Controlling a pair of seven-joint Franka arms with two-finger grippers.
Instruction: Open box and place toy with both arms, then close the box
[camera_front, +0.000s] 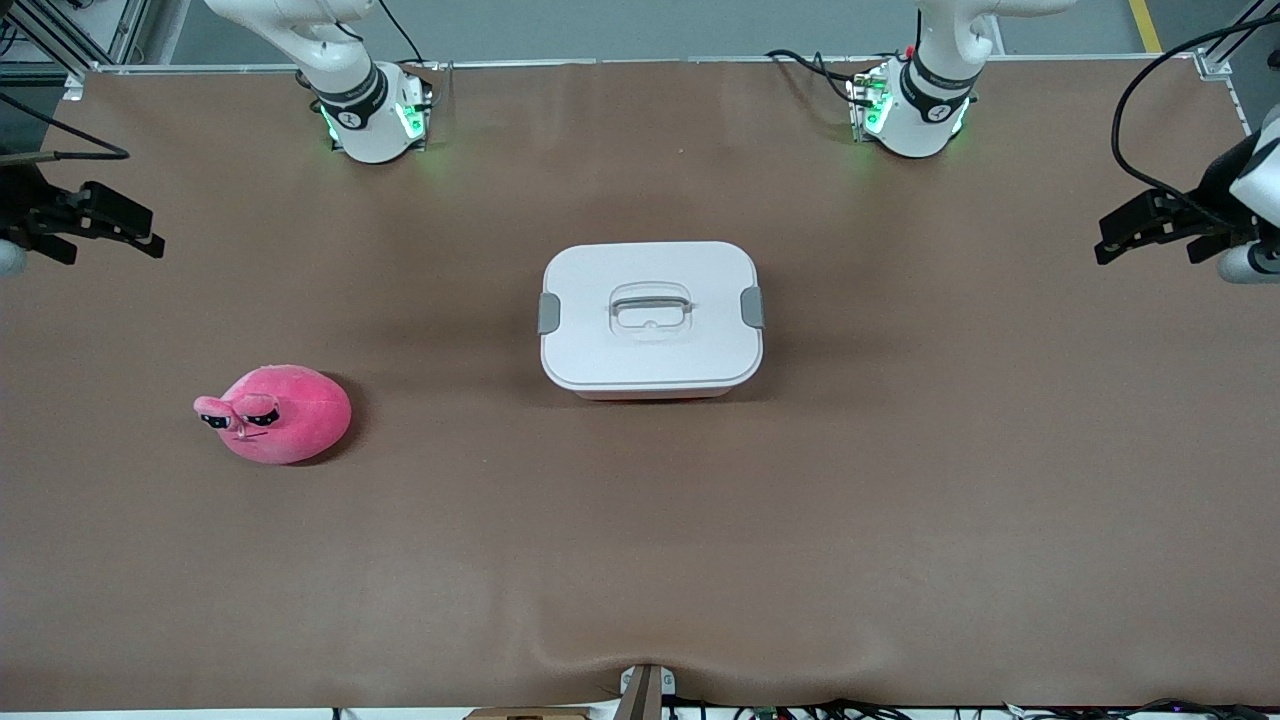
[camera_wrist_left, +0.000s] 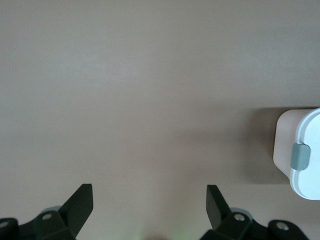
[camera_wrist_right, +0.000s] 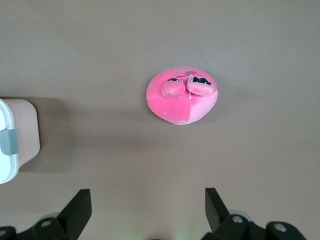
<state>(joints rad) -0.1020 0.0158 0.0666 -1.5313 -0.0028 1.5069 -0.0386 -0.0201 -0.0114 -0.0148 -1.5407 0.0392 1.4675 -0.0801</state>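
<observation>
The box (camera_front: 650, 318) stands mid-table with its white lid on, its grey side clips against the lid's short ends and the handle lying flat. The hot-pink plush toy (camera_front: 275, 413) lies on the table toward the right arm's end, nearer the front camera than the box. My right gripper (camera_front: 150, 232) is open and empty over the table's edge at that end; its wrist view shows its gripper (camera_wrist_right: 147, 195), the toy (camera_wrist_right: 182, 97) and a box corner (camera_wrist_right: 15, 145). My left gripper (camera_front: 1105, 240) is open and empty over the other end; its wrist view shows its gripper (camera_wrist_left: 150, 192) and the box (camera_wrist_left: 302, 155).
The brown table cover (camera_front: 640, 560) carries only the box and the toy. The two arm bases (camera_front: 375, 115) with green lights stand at the table's edge farthest from the front camera. A small bracket (camera_front: 645, 690) sits at the edge nearest that camera.
</observation>
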